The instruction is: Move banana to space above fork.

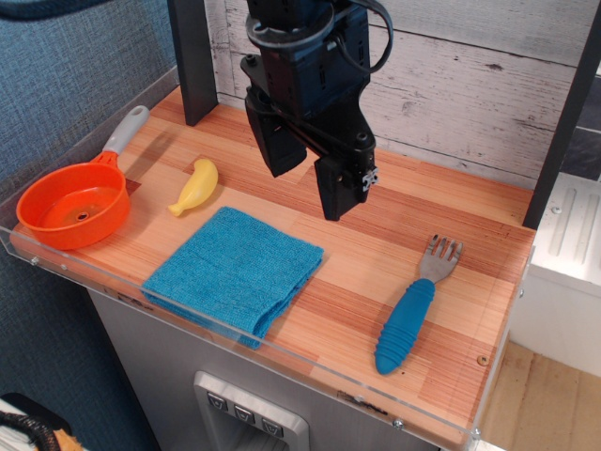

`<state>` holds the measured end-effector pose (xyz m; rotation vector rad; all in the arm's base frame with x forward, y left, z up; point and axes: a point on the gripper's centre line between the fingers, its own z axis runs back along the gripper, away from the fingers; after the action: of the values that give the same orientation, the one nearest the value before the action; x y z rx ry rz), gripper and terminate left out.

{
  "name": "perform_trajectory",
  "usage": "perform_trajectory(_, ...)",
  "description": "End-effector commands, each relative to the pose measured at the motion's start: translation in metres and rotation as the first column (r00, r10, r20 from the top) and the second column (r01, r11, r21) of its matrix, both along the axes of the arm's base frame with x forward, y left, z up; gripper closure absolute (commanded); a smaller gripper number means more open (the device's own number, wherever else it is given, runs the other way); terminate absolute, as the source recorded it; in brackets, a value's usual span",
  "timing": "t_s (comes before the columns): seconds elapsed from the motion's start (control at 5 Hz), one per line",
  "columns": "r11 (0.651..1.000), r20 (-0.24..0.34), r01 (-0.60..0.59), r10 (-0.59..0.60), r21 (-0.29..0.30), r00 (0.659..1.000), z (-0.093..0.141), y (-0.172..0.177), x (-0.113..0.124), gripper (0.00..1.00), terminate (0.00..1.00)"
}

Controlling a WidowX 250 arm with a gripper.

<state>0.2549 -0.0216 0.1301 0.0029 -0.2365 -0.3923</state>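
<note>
Yellow banana (pixel 195 186) lies on my wooden table (pixel 376 235) between the orange pan (pixel 73 205) and blue cloth (pixel 235 268), well apart from the fork (pixel 414 308) at right, while my pincer (pixel 307 178) hangs empty above, jaws spread apart.

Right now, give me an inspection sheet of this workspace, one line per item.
Surface: wooden tabletop with a clear plastic edge guard at the front and left.
Job's things: banana lies at the left rear, apart from the towel; fork lies at the right front, tines pointing away from the front edge. Bare wood behind the tines.
Clutter: folded blue towel in the middle front; orange pan with grey handle at the far left.
Grippers: gripper hangs above the table centre, jaws open, holding nothing.
Cables: black cable looped at the arm's upper body.
Surroundings: white plank wall behind; dark posts at the rear.
</note>
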Motion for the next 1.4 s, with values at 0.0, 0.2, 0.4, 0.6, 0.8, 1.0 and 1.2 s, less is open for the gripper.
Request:
perform_trajectory(0.0, 1.000, 0.000, 0.000, 0.000, 0.000, 1.000, 0.000, 0.000, 0.000, 0.00, 0.00)
perform_trajectory(0.2, 0.996, 0.005, -0.085, 0.085, 0.039, 0.996, -0.007, 0.020, 0.006, 0.00, 0.00)
perform_trajectory(0.4, 0.982, -0.019, -0.188, 0.188, 0.037, 0.982, -0.017, 0.053, 0.017, 0.00, 0.00)
perform_trajectory(0.6, 0.962, -0.020, -0.268, 0.269, 0.051, 0.963, -0.028, 0.082, 0.025, 0.00, 0.00)
perform_trajectory(0.8, 0.931, -0.043, -0.363, 0.364, 0.022, 0.930, -0.040, 0.116, 0.032, 0.00, 0.00)
perform_trajectory(1.0, 0.915, -0.043, -0.404, 0.404, 0.019, 0.914, -0.047, 0.137, 0.041, 0.00, 0.00)
perform_trajectory(1.2, 0.905, -0.040, -0.423, 0.424, 0.038, 0.905, -0.055, 0.151, 0.044, 0.00, 0.00)
